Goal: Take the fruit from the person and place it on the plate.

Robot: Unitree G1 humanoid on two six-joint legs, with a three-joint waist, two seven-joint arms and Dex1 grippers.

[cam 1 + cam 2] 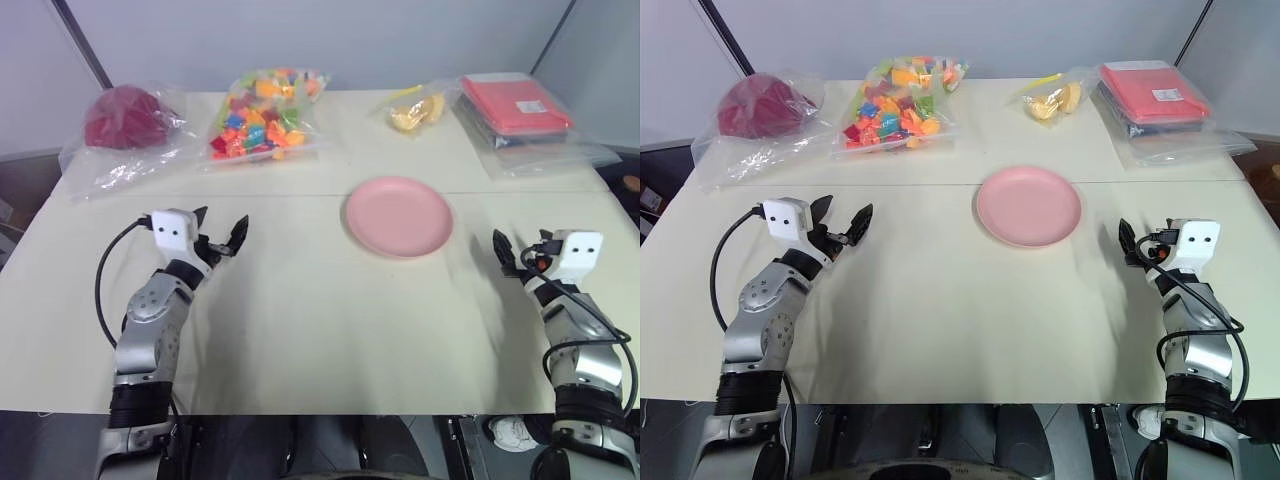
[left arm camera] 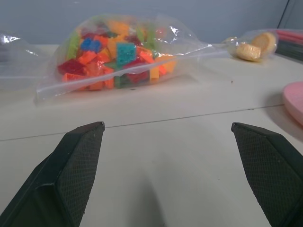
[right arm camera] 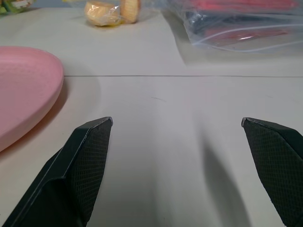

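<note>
Fruit handover hasn't started from what I can see: no orange fruit or person's hand anywhere on my feeds. Nearest me, left tool (image 1: 222, 236) and right tool (image 3: 177, 161) hover low over the cream worktop (image 1: 300, 330), both spread wide, holding nothing. Round pink plate (image 1: 399, 216) sits bare mid-worktop, nearer the right tool. Risk: a glossy round fruit could slip from two fingers or roll off the shallow plate. Far edge: bagged coloured blocks (image 1: 262, 112), bagged red packet (image 1: 515, 104), grey wall behind.
</note>
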